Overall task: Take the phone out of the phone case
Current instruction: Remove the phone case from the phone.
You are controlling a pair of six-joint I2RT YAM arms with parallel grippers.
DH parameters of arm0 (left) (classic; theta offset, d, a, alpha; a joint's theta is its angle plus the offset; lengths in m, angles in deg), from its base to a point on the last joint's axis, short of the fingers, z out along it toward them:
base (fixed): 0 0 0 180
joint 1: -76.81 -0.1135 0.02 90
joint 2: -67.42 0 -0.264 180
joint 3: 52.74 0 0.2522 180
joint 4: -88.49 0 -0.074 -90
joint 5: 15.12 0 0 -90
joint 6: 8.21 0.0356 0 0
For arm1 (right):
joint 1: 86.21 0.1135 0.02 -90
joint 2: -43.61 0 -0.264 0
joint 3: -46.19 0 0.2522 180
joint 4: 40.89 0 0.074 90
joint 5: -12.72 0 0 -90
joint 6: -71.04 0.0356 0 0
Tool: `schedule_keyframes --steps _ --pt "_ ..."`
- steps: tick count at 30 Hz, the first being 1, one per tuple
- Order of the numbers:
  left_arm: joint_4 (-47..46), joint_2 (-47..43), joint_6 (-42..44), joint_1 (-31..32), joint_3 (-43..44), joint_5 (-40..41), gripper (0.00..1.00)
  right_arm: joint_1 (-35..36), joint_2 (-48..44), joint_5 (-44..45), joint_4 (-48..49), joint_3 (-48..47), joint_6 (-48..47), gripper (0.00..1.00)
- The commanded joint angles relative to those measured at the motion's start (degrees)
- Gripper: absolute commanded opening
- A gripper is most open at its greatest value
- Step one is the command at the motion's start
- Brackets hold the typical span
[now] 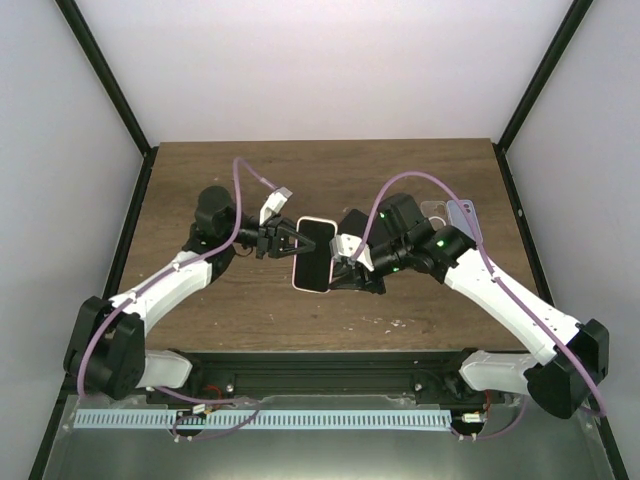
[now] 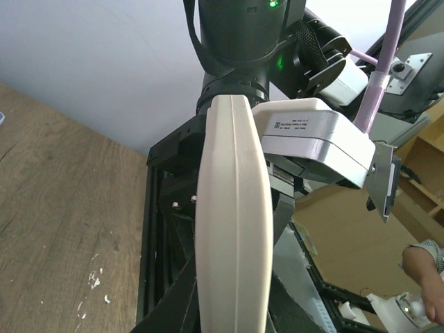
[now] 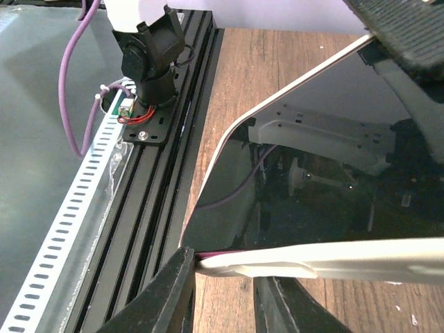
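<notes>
A phone (image 1: pixel 316 250) with a dark screen sits in a cream-pink phone case (image 1: pixel 298 280), held up over the middle of the table between both arms. My left gripper (image 1: pixel 293 240) comes in from the left and is shut on the case's long edge. In the left wrist view that case (image 2: pixel 232 208) stands edge-on between the black fingers. My right gripper (image 3: pixel 222 291) has its jaws narrowed around a corner of the case (image 3: pixel 333 260), and one finger (image 3: pixel 173 291) touches the corner tip. There the case rim stands slightly off the phone (image 3: pixel 305 194), with a thin pink gap.
A lavender and clear flat item (image 1: pixel 458 213) lies at the table's back right. The black mounting rail (image 3: pixel 159 146) and perforated strip (image 3: pixel 62 229) run along the near edge. A person's hand (image 2: pixel 424 277) shows beyond the table in the left wrist view.
</notes>
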Motion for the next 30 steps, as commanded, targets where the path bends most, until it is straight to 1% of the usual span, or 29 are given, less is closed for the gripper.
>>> schedule_keyframes --steps 1,5,8,11,19,23,26,28,30 --pt "-7.26 1.22 -7.80 -0.15 0.16 2.42 0.00 1.71 -0.80 3.66 3.85 -0.40 -4.95 0.20" --pt "-8.00 1.17 -8.38 -0.08 -0.06 2.09 0.00 1.70 -0.22 5.44 5.25 0.09 -6.19 0.19" --pt "-7.97 0.99 -8.34 0.02 -0.11 1.92 0.00 1.71 0.28 8.21 6.80 0.94 -7.19 0.16" --pt "-7.84 0.90 -8.21 0.20 -0.11 1.82 0.00 1.71 0.84 9.99 8.94 1.51 -6.11 0.15" --pt "-7.87 0.81 -8.17 0.43 -0.27 1.68 0.00 0.21 2.60 9.08 17.01 4.23 0.05 0.15" --pt "-7.84 0.73 -8.08 0.72 -0.29 1.57 0.00 -3.49 3.78 7.61 21.39 4.97 4.11 0.15" --pt "-7.61 0.64 -7.87 0.82 -0.31 1.60 0.00 -7.07 5.23 6.21 24.51 4.41 9.38 0.15" --pt "-7.17 0.71 -7.52 0.82 -0.26 1.66 0.00 -7.75 5.62 4.42 24.88 3.66 11.56 0.16" --pt "-7.01 0.85 -7.43 0.87 -0.21 1.64 0.00 -7.74 5.52 3.22 25.99 3.48 13.92 0.19"
